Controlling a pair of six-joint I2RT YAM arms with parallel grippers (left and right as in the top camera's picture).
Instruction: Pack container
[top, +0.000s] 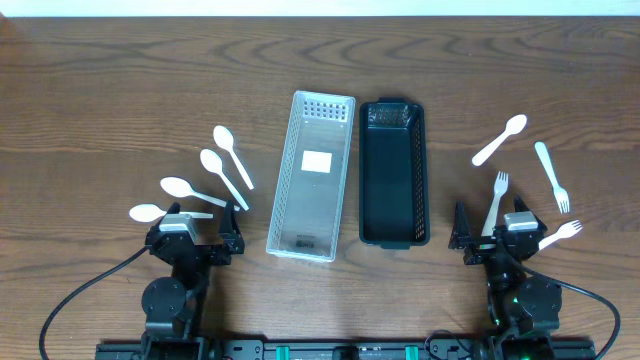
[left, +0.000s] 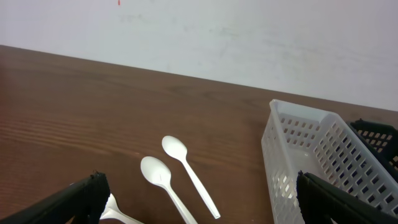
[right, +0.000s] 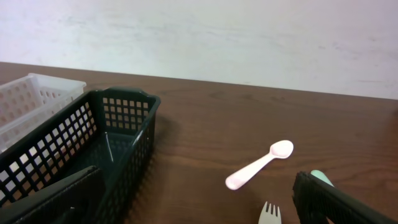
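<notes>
L claw (top: 197, 228) & R claw (top: 503, 228) both spread wide, nothing held. White basket (top: 312, 175) sits just beside black basket (top: 392, 172) on bench (top: 100, 90); spoons (top: 223, 136) lie outside.

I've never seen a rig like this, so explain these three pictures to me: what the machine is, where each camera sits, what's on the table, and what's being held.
The machine is two small robot arms at the near edge of a wooden table, each ending in two fingers. The overhead picture looks straight down. The other two come from a camera on each wrist, so the dark shapes in their bottom corners are the left fingers and the right fingers. Both pairs are spread open and hold nothing. In the middle stand a white basket and a black basket, side by side, with no cutlery inside. Four white spoons lie by the left arm; one spoon and three forks lie by the right arm.
</notes>
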